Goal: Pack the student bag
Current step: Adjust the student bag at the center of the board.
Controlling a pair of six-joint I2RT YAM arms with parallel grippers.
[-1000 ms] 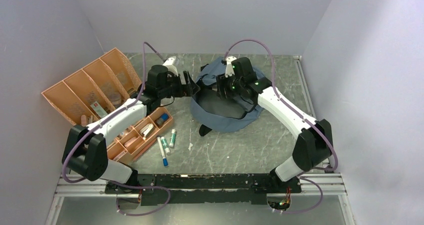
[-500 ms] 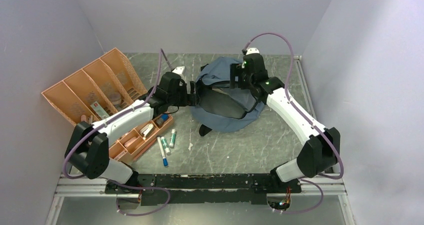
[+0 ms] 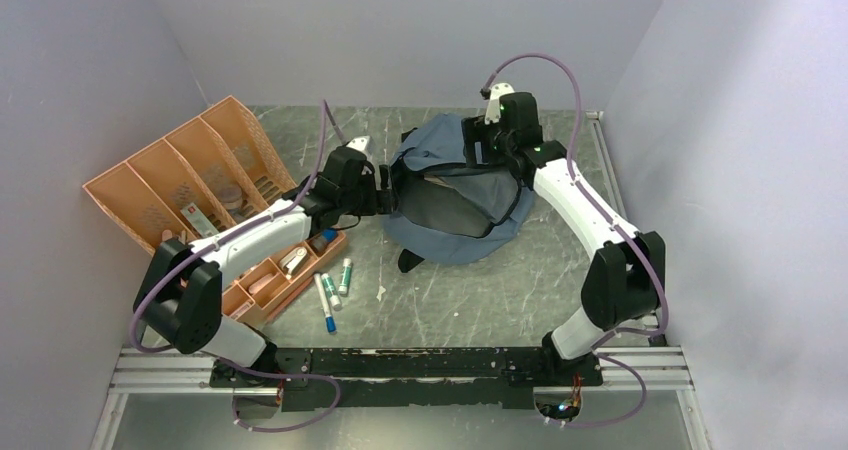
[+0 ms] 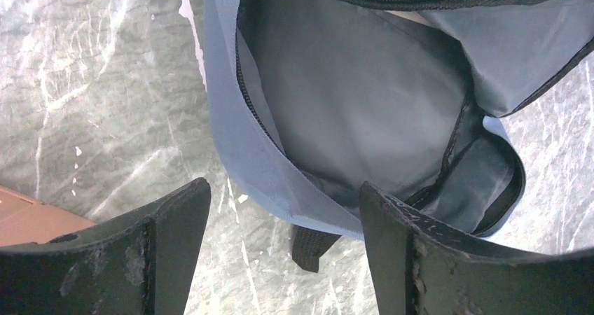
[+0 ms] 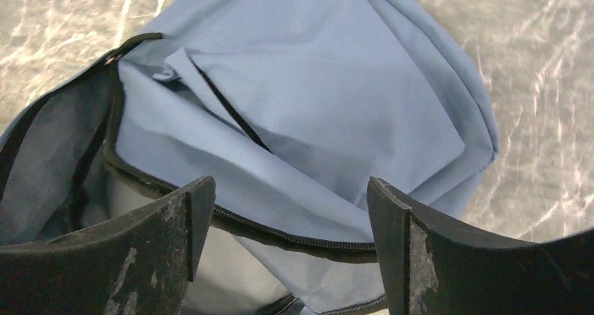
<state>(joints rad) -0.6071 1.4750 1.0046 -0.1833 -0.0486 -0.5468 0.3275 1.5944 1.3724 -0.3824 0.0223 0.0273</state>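
The grey-blue student bag [image 3: 470, 225] lies at the table's middle with its main zipper open, and the dark lining shows. My left gripper [image 3: 392, 192] is open at the bag's left edge. In the left wrist view the bag's rim [image 4: 259, 168] runs just beyond the empty gripper [image 4: 284, 203], above the table. My right gripper [image 3: 478, 155] is open over the bag's far side. In the right wrist view the gripper [image 5: 287, 196] hangs above the zipper edge and the front pocket [image 5: 329, 84]. Neither gripper holds anything.
An orange compartment tray [image 3: 170, 185] stands at the left, with a low section [image 3: 285, 270] holding small items. Three markers [image 3: 330, 295] lie on the table beside it. A black strap end [image 3: 410, 260] sticks out under the bag's near edge.
My right gripper has lifted away from the bag's opening toward its far right side. My left gripper has moved lower at the bag's left rim. The bag's mouth gapes about as wide as before.
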